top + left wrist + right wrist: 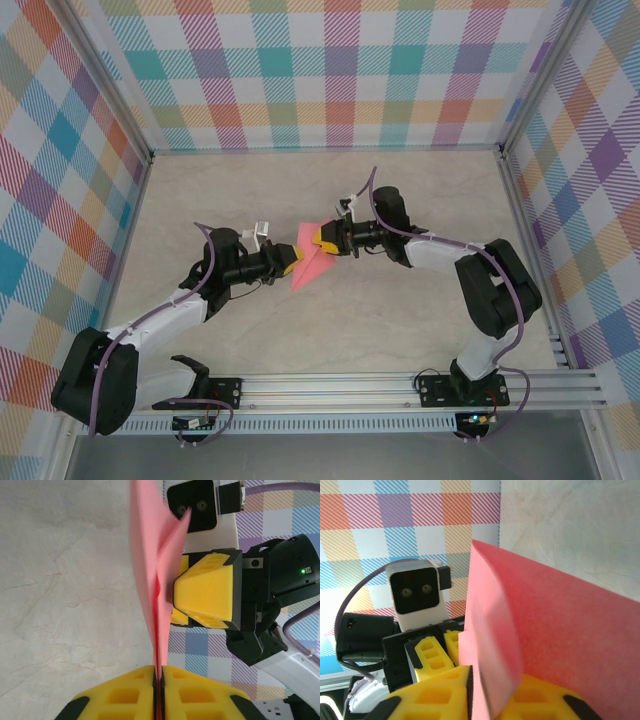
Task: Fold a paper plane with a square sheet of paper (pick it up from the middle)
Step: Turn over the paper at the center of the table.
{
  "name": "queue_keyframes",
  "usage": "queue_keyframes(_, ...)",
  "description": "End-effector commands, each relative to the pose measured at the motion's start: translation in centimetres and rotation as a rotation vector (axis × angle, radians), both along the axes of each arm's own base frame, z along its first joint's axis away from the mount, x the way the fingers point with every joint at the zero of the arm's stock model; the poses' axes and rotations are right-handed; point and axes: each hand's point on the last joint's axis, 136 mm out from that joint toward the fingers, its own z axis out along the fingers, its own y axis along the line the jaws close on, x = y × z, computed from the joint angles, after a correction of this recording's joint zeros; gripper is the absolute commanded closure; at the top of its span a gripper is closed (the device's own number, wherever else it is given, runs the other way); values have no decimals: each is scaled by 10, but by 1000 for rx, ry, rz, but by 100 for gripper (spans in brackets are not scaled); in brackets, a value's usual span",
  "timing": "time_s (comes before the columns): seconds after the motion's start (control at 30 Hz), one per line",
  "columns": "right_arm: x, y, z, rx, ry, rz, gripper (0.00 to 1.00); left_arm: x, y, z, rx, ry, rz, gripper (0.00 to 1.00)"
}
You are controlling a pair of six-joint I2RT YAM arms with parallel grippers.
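Salmon-pink folded paper [310,262] hangs in the air over the middle of the table [400,330], caught between the two arms. The left gripper [159,680] is clamped tight on one edge, its fingers together with only the paper between them. This is likely so the piece does not drop while the other arm lets go or takes a new hold. The right gripper [485,695] has a finger on each side of the opposite part; whether it presses or stands just off the paper I cannot tell. The paper is doubled along a sharp crease, its layers splaying slightly. Seen from above it tapers to a point, plain and unmarked.
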Motion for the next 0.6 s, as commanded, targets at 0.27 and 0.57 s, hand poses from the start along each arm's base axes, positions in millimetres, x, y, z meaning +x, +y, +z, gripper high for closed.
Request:
queue_keyframes(0.27,0,-75,-45,-517,-127,-203,43,-6,60,-38,574,35,132,95)
queue_keyframes(0.57,-5,-134,-58,-802,-217,-339,11,-4,111,-33,1202,32,217,95)
